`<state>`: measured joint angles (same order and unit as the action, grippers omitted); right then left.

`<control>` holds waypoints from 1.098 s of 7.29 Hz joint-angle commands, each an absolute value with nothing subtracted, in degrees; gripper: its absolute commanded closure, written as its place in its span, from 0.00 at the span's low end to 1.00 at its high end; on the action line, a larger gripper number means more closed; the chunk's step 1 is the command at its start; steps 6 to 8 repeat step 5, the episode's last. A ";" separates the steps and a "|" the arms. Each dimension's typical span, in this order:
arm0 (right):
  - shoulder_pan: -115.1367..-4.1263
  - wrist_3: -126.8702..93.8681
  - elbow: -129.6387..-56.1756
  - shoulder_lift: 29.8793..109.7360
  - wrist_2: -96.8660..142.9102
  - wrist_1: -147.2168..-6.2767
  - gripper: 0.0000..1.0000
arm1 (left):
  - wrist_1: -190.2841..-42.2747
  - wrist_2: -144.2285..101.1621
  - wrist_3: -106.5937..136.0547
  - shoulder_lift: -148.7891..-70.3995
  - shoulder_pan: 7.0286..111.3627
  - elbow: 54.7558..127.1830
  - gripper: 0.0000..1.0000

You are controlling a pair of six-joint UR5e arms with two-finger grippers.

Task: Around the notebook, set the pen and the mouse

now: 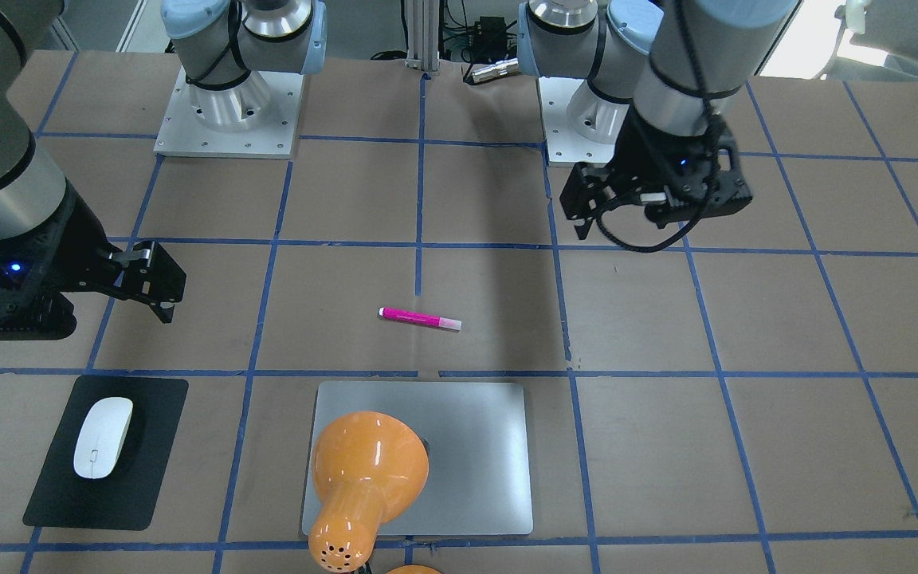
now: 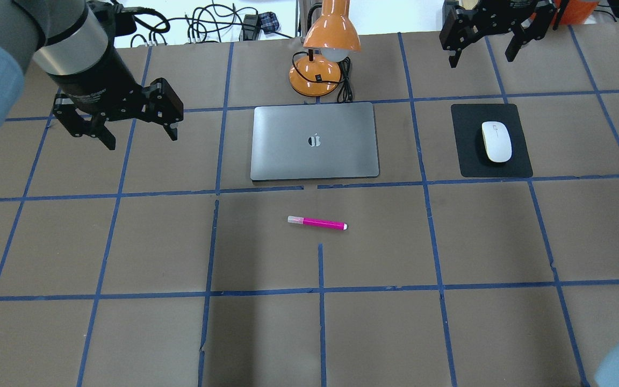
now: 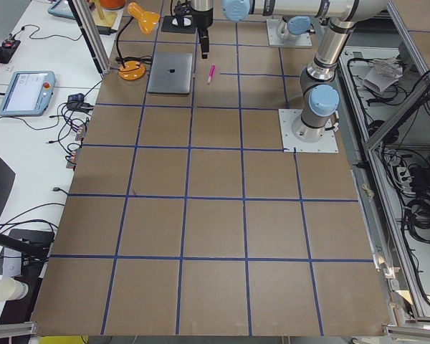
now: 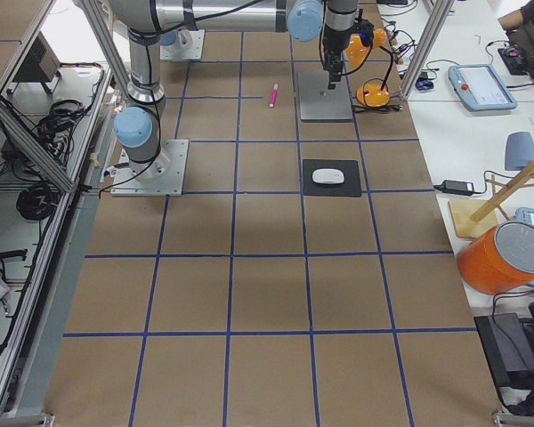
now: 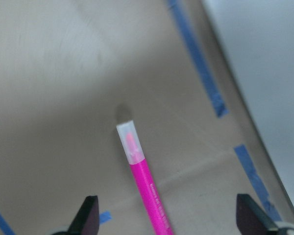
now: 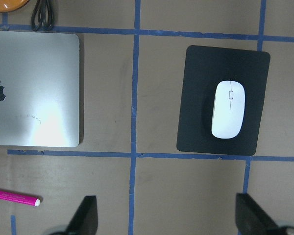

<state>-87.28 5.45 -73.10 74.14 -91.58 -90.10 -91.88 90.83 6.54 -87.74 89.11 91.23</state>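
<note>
The magenta pen [image 2: 317,222] lies flat on the brown table, a little in front of the silver notebook [image 2: 315,141], which lies closed. The white mouse [image 2: 496,141] rests on a black mat [image 2: 468,156] to the notebook's right. My left gripper [image 2: 142,138] hangs open above the table, left of the notebook, holding nothing. Its wrist view shows the pen [image 5: 139,176] between the two fingertips but well beyond them. My right gripper [image 2: 481,60] hovers open and empty beyond the mat. From its wrist camera I see the mouse [image 6: 228,108], the notebook [image 6: 34,88] and one end of the pen [image 6: 14,197] below.
An orange desk lamp [image 2: 326,45] stands just behind the notebook, its shade over the notebook's far edge, with its cord [image 2: 346,80] beside the base. Blue tape lines grid the brown table. Cables lie past the far edge.
</note>
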 commanded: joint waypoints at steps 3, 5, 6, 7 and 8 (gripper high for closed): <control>-87.28 5.45 -72.86 74.18 -91.58 -90.09 0.00 | -88.07 90.53 5.54 -86.75 88.42 92.73 0.00; -87.71 5.36 -72.69 74.70 -91.50 -88.26 0.00 | -88.07 90.53 5.45 -86.66 88.42 92.55 0.00; -87.71 5.36 -72.69 74.70 -91.50 -88.26 0.00 | -88.07 90.53 5.45 -86.66 88.42 92.55 0.00; -87.71 5.36 -72.69 74.70 -91.50 -88.26 0.00 | -88.07 90.53 5.45 -86.66 88.42 92.55 0.00; -87.71 5.36 -72.69 74.70 -91.50 -88.26 0.00 | -88.07 90.53 5.45 -86.66 88.42 92.55 0.00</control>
